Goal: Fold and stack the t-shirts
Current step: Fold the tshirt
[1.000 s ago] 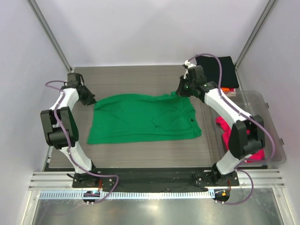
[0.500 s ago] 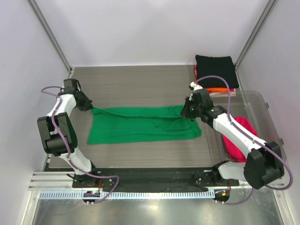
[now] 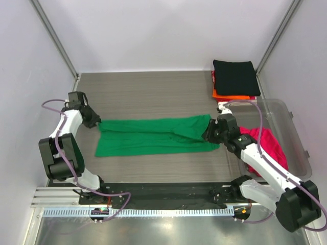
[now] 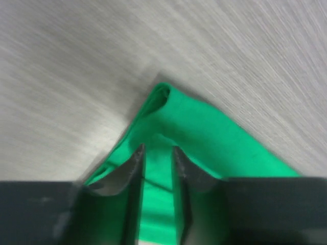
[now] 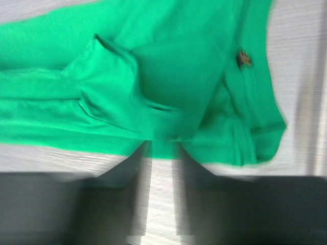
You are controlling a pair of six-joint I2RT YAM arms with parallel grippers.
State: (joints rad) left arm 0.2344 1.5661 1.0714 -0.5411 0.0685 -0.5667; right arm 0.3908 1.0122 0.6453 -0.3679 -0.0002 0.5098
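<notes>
Green shirt (image 3: pixel 153 137) lies flat mid table (image 3: pixel 153 87), folded to long band. Left gripper (image 3: pixel 96 122) at far-left corner, right gripper (image 3: pixel 208 133) at right end; both jaws slightly parted, gripping nothing. Advise: lift straight up, avoid dragging cloth; next fold needs square edges.

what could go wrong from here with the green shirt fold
1. The left end effector stands slightly open with the rolled corner of the bright green cloth t-shirt right at its fingertips; pulling away could drag that corner and undo the fold.
2. By the right end effector, the sleeve lies bunched in a lump; folding over it would likely give an uneven bundle that stacks badly.
</notes>
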